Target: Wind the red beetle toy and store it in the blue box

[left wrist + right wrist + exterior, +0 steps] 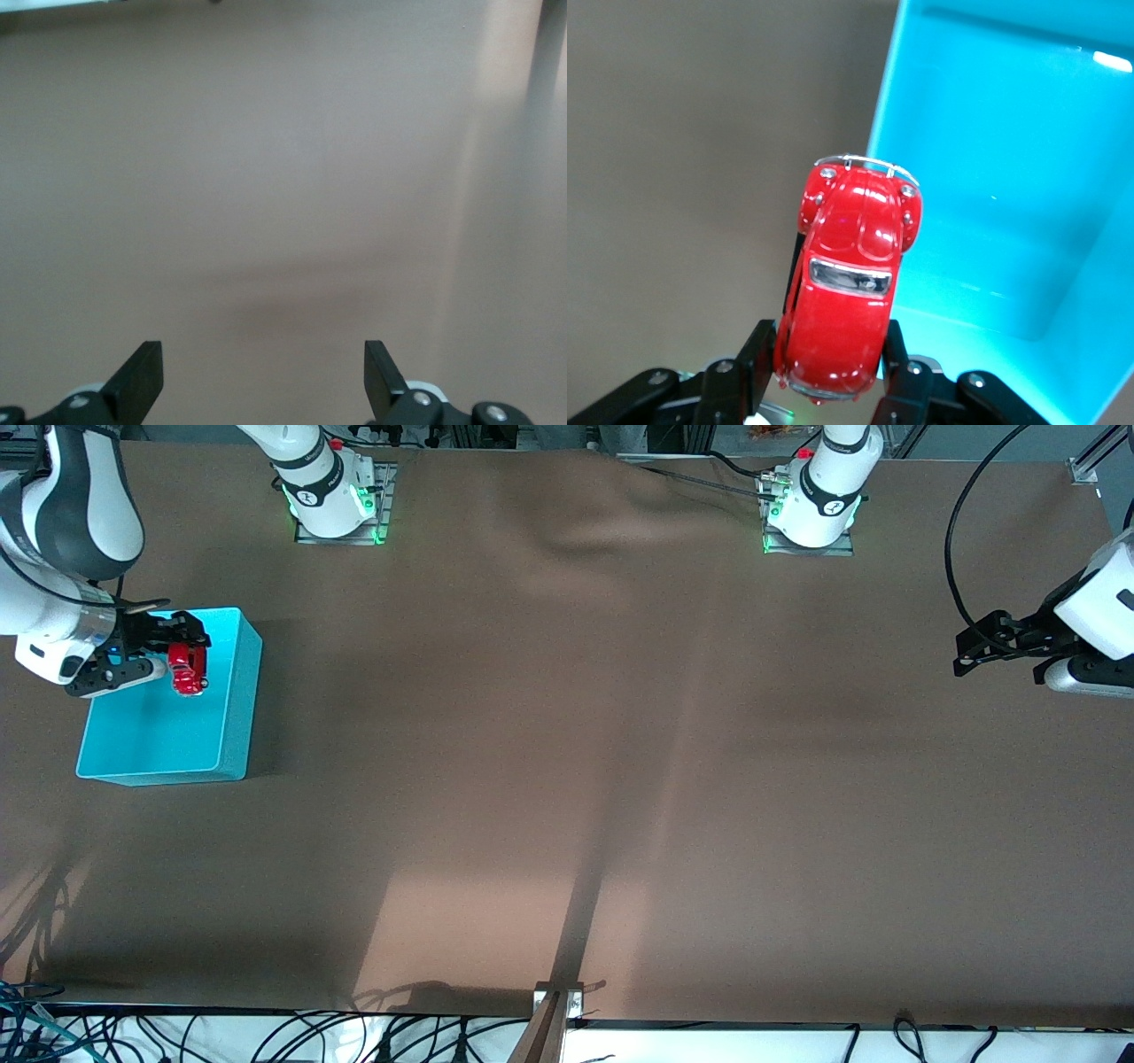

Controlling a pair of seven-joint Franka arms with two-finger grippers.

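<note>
My right gripper (182, 657) is shut on the red beetle toy (187, 669) and holds it in the air over the blue box (221, 717), above the box's end toward the robots' bases. In the right wrist view the glossy red beetle toy (849, 283) sits clamped between the two black fingers (757, 359), partly over the box's rim (879, 133) and its bare cyan floor. The blue box stands at the right arm's end of the table. My left gripper (966, 646) is open and empty, waiting above the table at the left arm's end; its fingertips (142, 376) show bare cloth between them.
Brown cloth covers the table (567, 779). The arm bases (332, 505) stand along the edge farthest from the front camera. A metal bracket (558, 1001) and cables lie at the table's edge nearest the front camera.
</note>
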